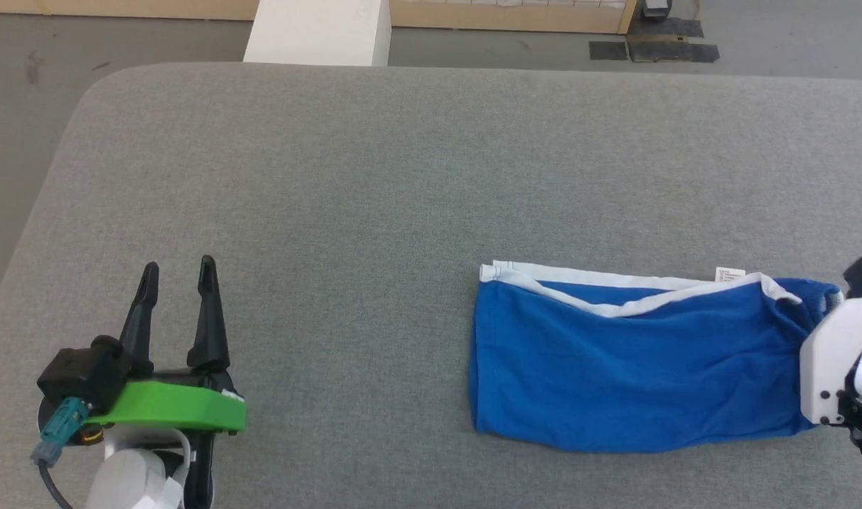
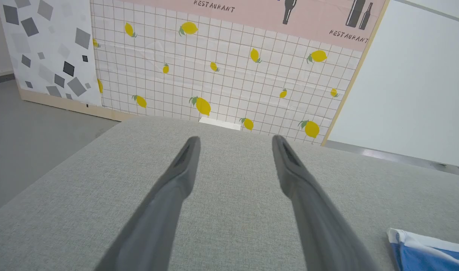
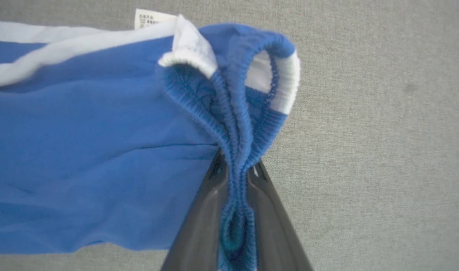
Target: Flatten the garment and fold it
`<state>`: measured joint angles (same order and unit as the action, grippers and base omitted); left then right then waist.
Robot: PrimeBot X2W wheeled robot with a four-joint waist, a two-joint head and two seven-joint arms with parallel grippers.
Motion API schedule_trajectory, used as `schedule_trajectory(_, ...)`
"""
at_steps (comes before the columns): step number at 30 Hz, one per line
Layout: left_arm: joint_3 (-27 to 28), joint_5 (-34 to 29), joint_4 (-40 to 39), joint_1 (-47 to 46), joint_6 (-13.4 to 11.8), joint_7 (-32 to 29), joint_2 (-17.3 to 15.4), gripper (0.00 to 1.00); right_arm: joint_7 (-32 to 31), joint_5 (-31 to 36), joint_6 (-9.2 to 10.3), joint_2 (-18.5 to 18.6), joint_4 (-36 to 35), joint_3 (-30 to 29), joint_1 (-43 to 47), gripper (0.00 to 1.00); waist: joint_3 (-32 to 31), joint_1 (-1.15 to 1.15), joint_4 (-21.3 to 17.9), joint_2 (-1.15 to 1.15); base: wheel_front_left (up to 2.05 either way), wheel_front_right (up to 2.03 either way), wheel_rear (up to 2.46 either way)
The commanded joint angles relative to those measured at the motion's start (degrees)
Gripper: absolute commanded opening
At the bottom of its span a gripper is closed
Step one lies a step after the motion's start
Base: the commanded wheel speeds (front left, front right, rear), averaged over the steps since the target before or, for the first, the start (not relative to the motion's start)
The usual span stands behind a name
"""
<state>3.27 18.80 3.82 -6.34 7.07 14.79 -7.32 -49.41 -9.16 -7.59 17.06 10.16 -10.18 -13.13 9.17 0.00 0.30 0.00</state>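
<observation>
The garment (image 1: pixel 636 367) is lying on the near right part of the grey tabletop (image 1: pixel 332 177), stretched left to right. Its white trim (image 1: pixel 615 300) is turning over along the far edge, and a small label (image 1: pixel 730 273) is peeking out there. The right pincer (image 3: pixel 237 165) is clamping the gathered waistband (image 3: pixel 248 113) at the garment's right end, and several bunched layers of elastic are sitting between its fingers rather than one clean edge. The left pincer (image 1: pixel 178 272) is hovering with its fingers apart at the near left, well apart from the fabric, so nothing is pinning the left end.

If the right arm pulls or lifts, the whole garment is likely going to slide along instead of spreading. The springy band could also squirm out of such a narrow bite. Because the layers are being gripped together, a fold started from here risks trapping the turned-over trim and the puckers, leaving a skewed, lumpy result.
</observation>
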Motion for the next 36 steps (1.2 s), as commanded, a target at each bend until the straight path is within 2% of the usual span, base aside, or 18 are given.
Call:
schedule_trajectory(1,0.0,-0.1,0.2,1.1,0.4,0.2,0.2,1.00,-1.5,0.2,0.10,0.0,-1.3,1.0,0.0,0.00,-0.3,0.00,0.0,0.00,0.00,0.00,0.00)
schedule_trajectory(10,-0.2,0.1,-0.3,2.2,0.4,0.2,0.3,1.00,-11.1,-4.7,0.10,-0.9,-14.9,8.2,3.0,0.00,-1.5,0.00,0.7,0.00,0.00,0.00,0.00)
schedule_trajectory(16,-0.3,0.3,-0.2,2.8,0.4,0.2,0.2,1.00,-11.4,-7.2,0.10,-4.6,-18.5,12.1,3.5,0.00,-1.8,0.00,1.2,0.00,0.00,0.00,0.00)
schedule_trajectory(21,-0.5,0.5,0.2,3.0,0.4,0.2,0.1,1.00,-8.5,-8.2,0.10,-8.7,-15.6,16.4,1.9,0.00,-1.7,0.00,1.8,0.00,0.00,0.00,0.00)
schedule_trajectory(27,-1.2,0.5,0.5,2.7,0.4,0.2,0.1,1.00,-3.6,-8.4,0.10,-11.8,-10.6,20.3,-1.2,0.00,-1.1,0.00,2.8,0.00,0.00,0.00,0.00)
schedule_trajectory(36,-2.0,1.1,0.6,1.5,0.4,0.2,-0.1,1.00,2.3,-7.4,0.10,-14.0,0.0,24.2,-6.5,0.00,1.2,0.00,4.3,0.00,0.00,0.00,0.00)
